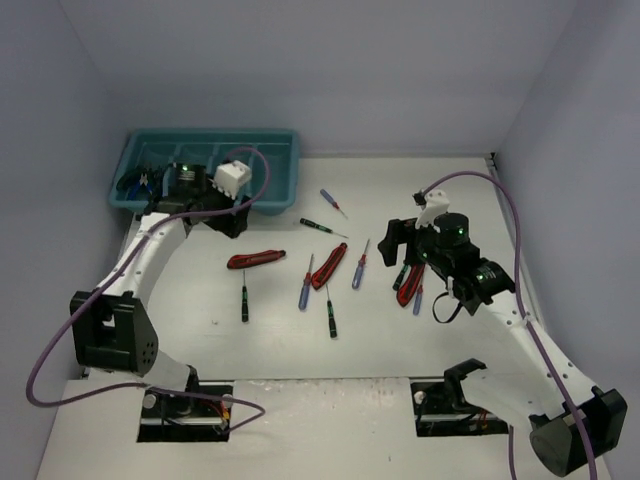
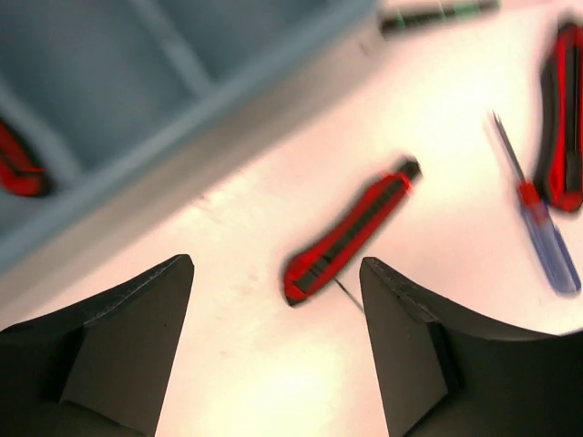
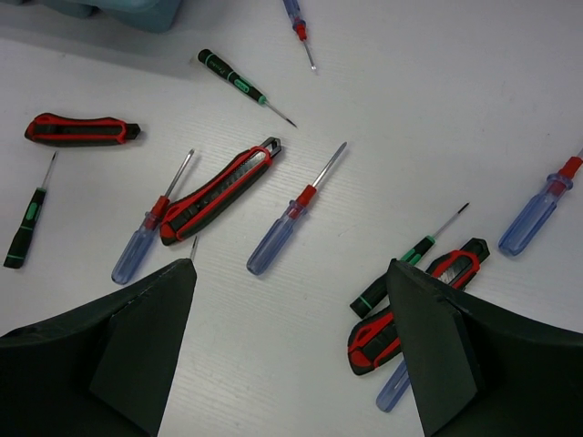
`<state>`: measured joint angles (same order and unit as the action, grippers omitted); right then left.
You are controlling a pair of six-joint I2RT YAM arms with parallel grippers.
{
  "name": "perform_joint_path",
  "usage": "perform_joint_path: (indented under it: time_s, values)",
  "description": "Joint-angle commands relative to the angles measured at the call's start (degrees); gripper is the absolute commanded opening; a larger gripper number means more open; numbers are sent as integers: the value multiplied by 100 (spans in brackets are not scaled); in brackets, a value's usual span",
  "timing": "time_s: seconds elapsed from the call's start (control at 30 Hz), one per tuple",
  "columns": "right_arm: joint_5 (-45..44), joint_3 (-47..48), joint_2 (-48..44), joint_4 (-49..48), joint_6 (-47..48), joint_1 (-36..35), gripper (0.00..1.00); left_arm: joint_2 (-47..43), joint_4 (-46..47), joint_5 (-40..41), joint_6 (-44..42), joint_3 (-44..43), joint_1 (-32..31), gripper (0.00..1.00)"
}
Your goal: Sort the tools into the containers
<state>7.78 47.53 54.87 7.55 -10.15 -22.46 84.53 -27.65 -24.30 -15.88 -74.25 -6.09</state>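
No legible text, brand, number or sign anywhere. Green marks on the handle of the black screwdriver (image 3: 239,85), toward the worktop's (image 1: 400,350) far edge, too small to make out as lettering. Left wrist view too blurred to show any print on the utility knife (image 2: 351,228).

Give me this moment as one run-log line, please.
left gripper: open, empty, near teal tray | right gripper: open, empty, above loose tools | sorting: unfinished
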Motion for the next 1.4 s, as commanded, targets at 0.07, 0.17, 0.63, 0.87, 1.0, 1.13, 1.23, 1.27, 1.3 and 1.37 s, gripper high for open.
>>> perform_joint_path:
  time_s: [0.07,0.17,0.63,0.87,1.0,1.13,1.23,1.27,1.3,1.37]
  values:
    - [264,91,-129,-272,41,22,83,790,-444,-135,-736,119,-620,70]
    - [301,62,-218,-263,15,22,84,1134,-470,-16,-769,79,-787,70]
    - [346,-25,-398,-263,-66,22,84,2401,-540,585,-943,-177,-1122,61]
    - [356,-24,-372,-272,-68,22,85,2033,-529,689,-873,-46,-1131,19]
    - [356,-24,-380,-272,-57,22,85,1399,-514,733,-821,-133,-1131,5]
    - [343,-20,-398,-272,-61,22,85,522,-350,811,-576,-350,-1023,3]
    - [330,10,-398,-263,-57,22,85,98,-98,822,-180,-670,-743,2]
    - [329,11,-398,-263,-57,22,85,41,-18,821,-30,-679,-628,2]
    - [325,19,-394,-267,-53,26,85,30,55,906,184,-892,-432,2]
    - [320,35,-382,-272,-41,24,85,109,157,1067,556,-1246,-45,2]
